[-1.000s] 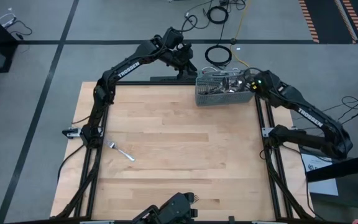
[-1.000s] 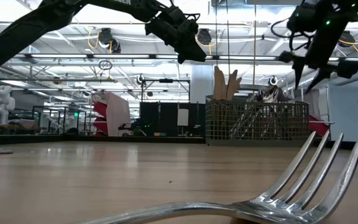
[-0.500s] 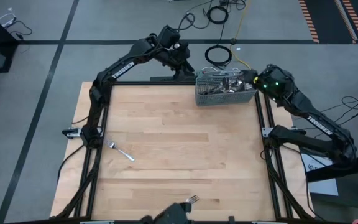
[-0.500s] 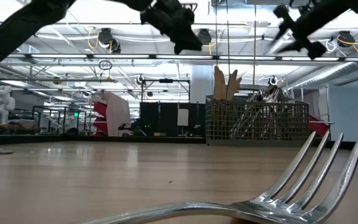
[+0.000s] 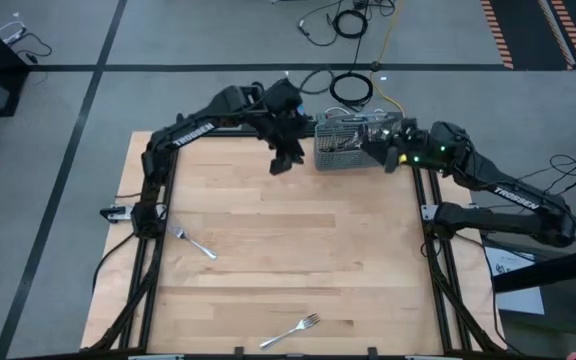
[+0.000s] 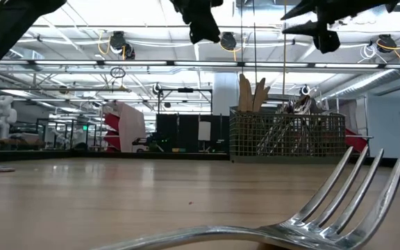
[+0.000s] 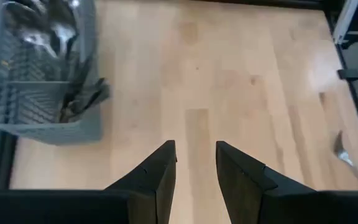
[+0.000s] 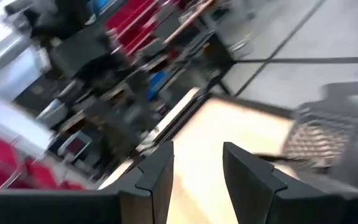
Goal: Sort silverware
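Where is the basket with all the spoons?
In the high view the caddy sits at the table's far edge, right of centre, between the left gripper and right gripper.

Glossy polished metal fork [image 6: 311, 208], pale smooth wooden table [image 5: 298, 240], matt grey mesh caddy [image 5: 343, 150]
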You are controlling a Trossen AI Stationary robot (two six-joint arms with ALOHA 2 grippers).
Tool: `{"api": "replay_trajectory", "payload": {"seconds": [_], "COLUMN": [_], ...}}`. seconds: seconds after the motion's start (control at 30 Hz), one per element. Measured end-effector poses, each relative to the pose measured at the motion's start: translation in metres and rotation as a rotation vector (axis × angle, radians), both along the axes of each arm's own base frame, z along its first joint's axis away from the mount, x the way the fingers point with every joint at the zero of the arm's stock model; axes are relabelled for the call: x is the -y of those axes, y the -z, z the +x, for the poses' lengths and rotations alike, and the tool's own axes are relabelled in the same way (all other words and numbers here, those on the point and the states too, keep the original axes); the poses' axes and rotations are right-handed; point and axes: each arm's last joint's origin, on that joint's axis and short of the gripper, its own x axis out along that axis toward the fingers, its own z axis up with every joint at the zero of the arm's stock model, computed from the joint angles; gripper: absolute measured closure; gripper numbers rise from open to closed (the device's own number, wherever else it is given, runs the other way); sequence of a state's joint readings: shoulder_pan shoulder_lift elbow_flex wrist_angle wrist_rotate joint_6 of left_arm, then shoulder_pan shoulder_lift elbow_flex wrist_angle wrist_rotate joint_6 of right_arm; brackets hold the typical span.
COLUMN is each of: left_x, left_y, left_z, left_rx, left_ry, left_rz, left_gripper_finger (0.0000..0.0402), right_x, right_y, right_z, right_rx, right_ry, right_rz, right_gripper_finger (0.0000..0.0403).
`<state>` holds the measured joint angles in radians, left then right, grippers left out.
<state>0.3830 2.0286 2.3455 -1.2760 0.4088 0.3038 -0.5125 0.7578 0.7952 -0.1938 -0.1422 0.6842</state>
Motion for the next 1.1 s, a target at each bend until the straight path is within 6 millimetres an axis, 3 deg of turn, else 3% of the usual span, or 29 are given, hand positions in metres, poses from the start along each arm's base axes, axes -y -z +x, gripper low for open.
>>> {"api": "replay_trajectory", "payload": {"seconds": [0.13,0.23,0.37,0.57,0.87,1.1], "left_x": [0.025,0.041,0.049,0.055,0.063,0.065], "left_y": [-0.002,0.0,-0.001,-0.024,-0.065,-0.076], "left_z": [0.008,0.012,0.0,-0.023,-0.065,-0.08], "left_rx": [-0.014,-0.062,-0.164,-0.147,-0.036,-0.013], "left_ry": [-0.014,-0.051,-0.121,-0.201,-0.269,-0.255], "left_rz": [0.02,0.067,0.106,0.158,0.237,0.271], "left_gripper_finger": [0.0281,0.0281,0.0281,0.0281,0.0281,0.0281], "right_x": [-0.008,-0.006,-0.004,0.006,0.012,0.021], "right_y": [0.008,0.028,0.056,0.095,0.152,0.174], "right_z": [0.012,0.027,0.051,0.081,0.12,0.14], "right_rx": [-0.067,-0.243,-0.441,-0.7,-0.717,-0.644], "right_ry": [-0.086,-0.118,-0.209,0.048,0.186,0.275], "right_rz": [0.003,-0.007,-0.073,-0.134,-0.116,-0.12], "right_gripper_finger": [0.0275,0.0275,0.0275,0.0275,0.0305,0.0351]}}
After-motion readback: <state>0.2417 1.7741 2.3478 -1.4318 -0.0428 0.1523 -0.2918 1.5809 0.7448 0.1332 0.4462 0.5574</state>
